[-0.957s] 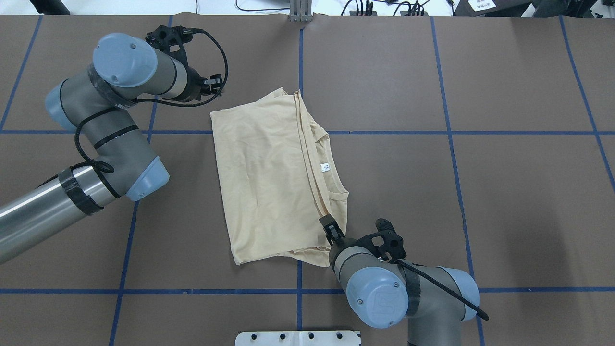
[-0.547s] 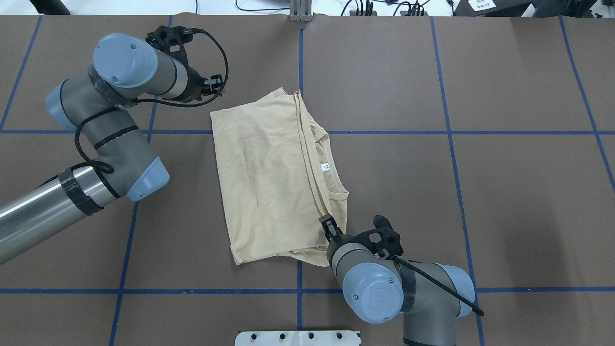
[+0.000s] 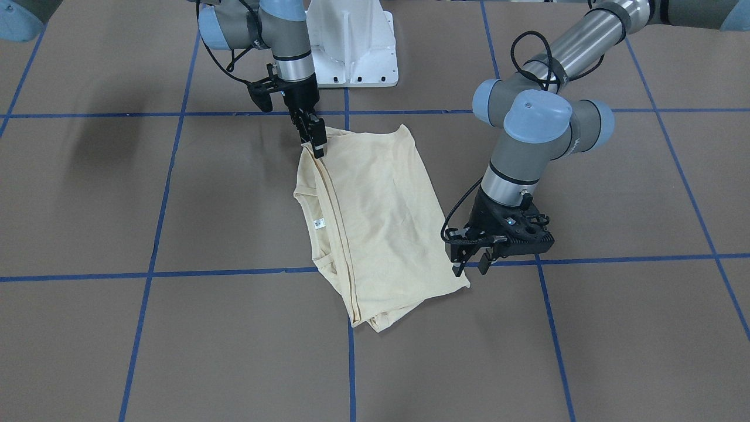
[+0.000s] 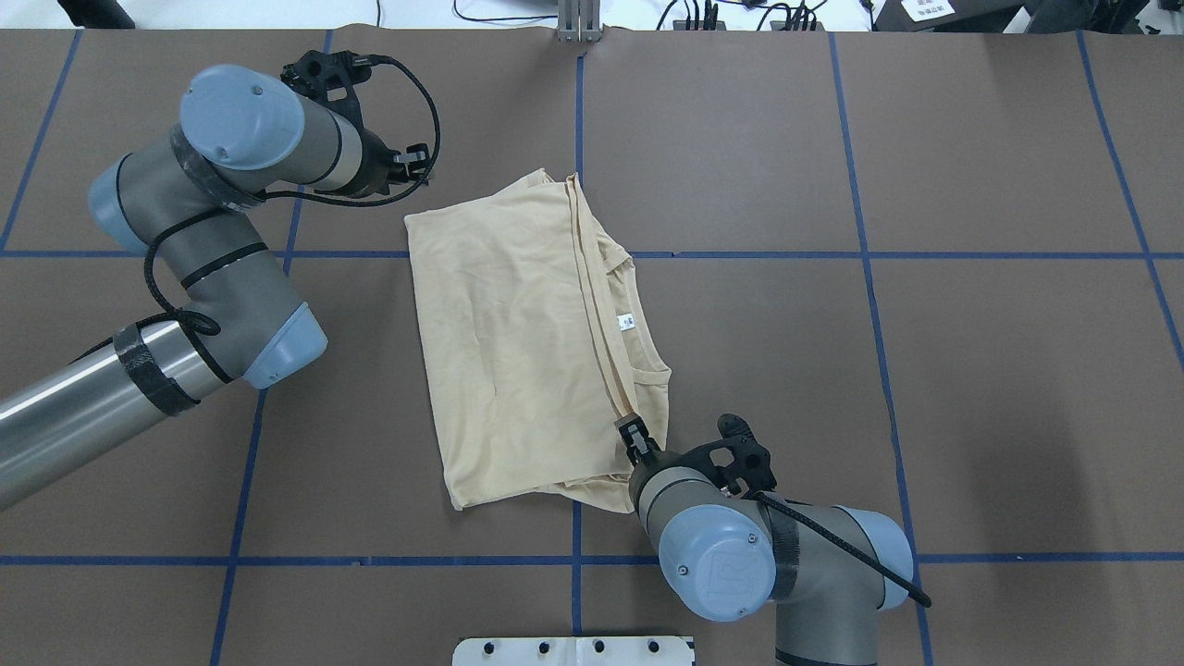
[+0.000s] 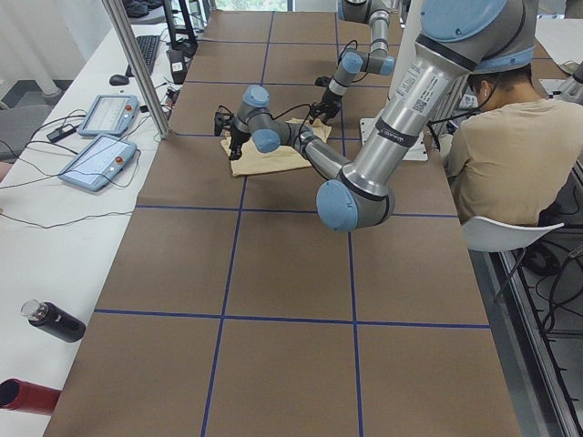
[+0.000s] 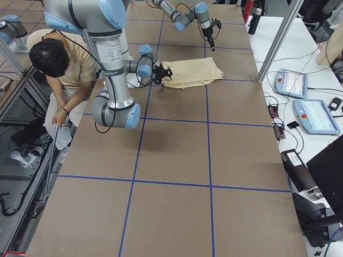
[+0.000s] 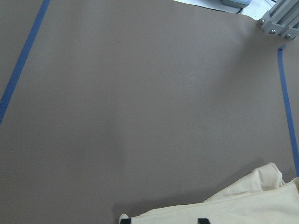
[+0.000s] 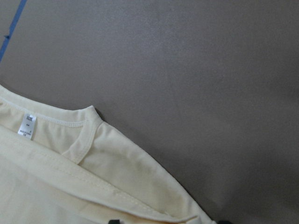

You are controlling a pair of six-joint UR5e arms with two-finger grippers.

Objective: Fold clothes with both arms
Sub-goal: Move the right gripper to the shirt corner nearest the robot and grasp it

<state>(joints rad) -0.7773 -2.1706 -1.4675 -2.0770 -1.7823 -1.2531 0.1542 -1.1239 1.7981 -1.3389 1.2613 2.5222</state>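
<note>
Hovering left gripper [image 3: 470,265], open, beside a corner of the folded T-shirt [image 4: 518,351]. Straddling its edge with right gripper [image 3: 317,146] (fingers spread).

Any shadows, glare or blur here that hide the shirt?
Overhead exterior: even light, a soft shadow on the table to the right of the T-shirt, and a bright streak on the left arm along its silver tube. Exterior front-facing: a similar soft shadow, well clear of the shirt. Right wrist-mounted: the neck label is too soft to read.
</note>
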